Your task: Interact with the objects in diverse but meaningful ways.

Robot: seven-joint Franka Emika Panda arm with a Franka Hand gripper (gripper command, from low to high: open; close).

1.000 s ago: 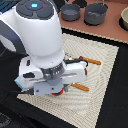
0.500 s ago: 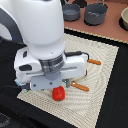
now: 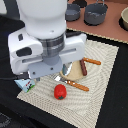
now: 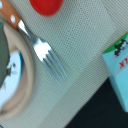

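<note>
A round red tomato (image 3: 60, 91) (image 4: 46, 5) lies on the woven beige placemat (image 3: 102, 75). A pale-blue-and-white milk carton (image 3: 25, 85) (image 4: 117, 67) stands at the mat's corner on the exterior view's left. A dark brown sausage (image 3: 83, 67) rests on the tan plate (image 3: 75, 75). My gripper (image 3: 49, 72) hangs above the mat between the carton and the plate. Its fingertips show below the grey bracket, and one finger shows at the left edge of the wrist view. The wrist view looks down on the fork (image 4: 49, 54), the plate rim (image 4: 27, 75), the tomato and the carton.
An orange-handled fork (image 3: 75, 85) lies beside the plate and another orange-handled piece (image 3: 92, 61) lies behind it. Two dark pots (image 3: 95, 14) (image 3: 73, 12) and a bowl (image 3: 124, 17) stand at the back. The black tabletop (image 3: 117, 107) surrounds the mat.
The arm has lifted and shifted slightly back, so it fills more of the exterior view. The tomato, half hidden under the hand a second ago, now lies fully exposed on the mat.
</note>
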